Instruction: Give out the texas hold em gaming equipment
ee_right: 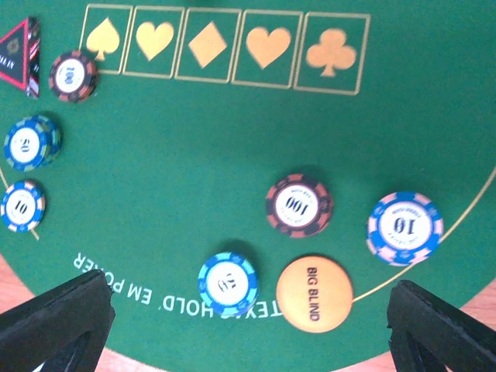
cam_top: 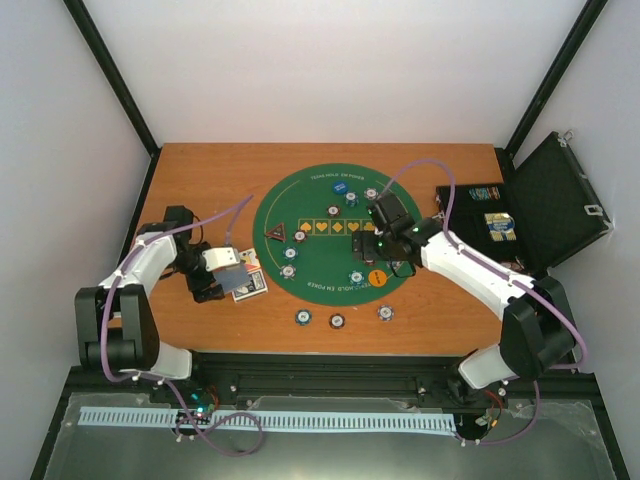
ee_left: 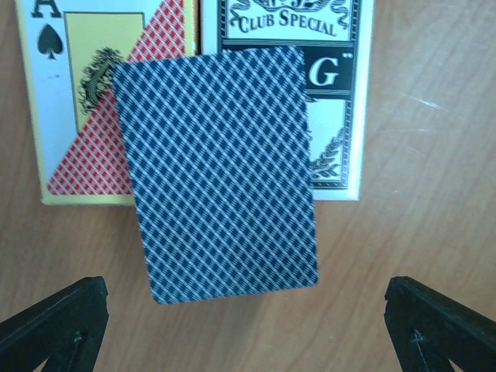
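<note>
So the right fingers point(ee_right: 58, 329) are spread wide over the orange BIG BLIND disc point(ee_right: 315, 294) at the near rim of the green mat point(ee_right: 194, 178), probably marking that seat, while the left fingers point(ee_left: 54, 325), also wide and empty, straddle a face-down card point(ee_left: 221, 174) just left of the mat, its long axis pointing at the card boxes point(ee_left: 325, 93), slightly skewed.

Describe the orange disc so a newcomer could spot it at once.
Find the round green mat on the wooden table. Near its edge closest to the right arm, beside the white lettering, lies the orange disc. Unlike the striped-edge chips around it, it is plain orange, printed BIG BLIND.
</note>
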`<state>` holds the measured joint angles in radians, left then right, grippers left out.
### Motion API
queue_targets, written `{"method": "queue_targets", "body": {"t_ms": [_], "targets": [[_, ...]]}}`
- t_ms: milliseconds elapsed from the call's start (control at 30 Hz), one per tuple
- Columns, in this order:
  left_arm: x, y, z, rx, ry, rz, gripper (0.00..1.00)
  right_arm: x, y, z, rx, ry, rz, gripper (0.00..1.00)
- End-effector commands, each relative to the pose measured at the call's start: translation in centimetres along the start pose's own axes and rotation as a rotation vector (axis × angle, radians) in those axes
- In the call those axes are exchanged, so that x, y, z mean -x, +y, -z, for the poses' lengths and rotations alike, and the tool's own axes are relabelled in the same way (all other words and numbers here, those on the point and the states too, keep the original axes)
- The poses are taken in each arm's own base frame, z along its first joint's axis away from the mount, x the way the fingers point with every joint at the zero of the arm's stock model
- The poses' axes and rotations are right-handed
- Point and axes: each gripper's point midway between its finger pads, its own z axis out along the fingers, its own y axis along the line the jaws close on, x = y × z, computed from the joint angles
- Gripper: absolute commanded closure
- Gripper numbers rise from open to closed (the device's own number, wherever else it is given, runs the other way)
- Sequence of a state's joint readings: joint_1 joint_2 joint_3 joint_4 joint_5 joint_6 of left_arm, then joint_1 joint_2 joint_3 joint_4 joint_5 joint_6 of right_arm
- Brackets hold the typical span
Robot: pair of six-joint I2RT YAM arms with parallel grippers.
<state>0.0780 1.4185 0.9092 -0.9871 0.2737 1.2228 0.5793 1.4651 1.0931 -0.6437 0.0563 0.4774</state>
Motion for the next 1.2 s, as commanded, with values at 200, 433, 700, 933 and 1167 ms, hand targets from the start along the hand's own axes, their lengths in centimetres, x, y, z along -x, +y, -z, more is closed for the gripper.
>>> {"method": "queue_targets", "body": {"t_ms": [200, 433, 700, 933, 1167], "targets": [[1.1, 2.3, -0.8, 0.102, 0.004, -0.063, 0.00, -1.5, 2.5, 0.8, 0.056, 0.017, 0.015, 0.04], [0.6, 1.7, -1.9, 0.067, 0.024, -0.071, 0.00, -1.7, 3.4, 0.8, 0.065, 0.023, 0.028, 0.04], [0.3, 1.6, -2.7, 0.068, 0.038, -0.094, 0.00, -2.3, 3.8, 0.6, 0.070, 0.035, 0.031, 0.04], [0.5, 2.2, -3.5, 0.089, 0.029, -0.098, 0.00, -2.5, 4.3, 0.5, 0.074, 0.038, 0.039, 0.05], [0.2, 2.7, -4.3, 0.113, 0.035, -0.106, 0.00, -2.7, 5.0, 0.2, 0.092, 0.048, 0.041, 0.05]]}}
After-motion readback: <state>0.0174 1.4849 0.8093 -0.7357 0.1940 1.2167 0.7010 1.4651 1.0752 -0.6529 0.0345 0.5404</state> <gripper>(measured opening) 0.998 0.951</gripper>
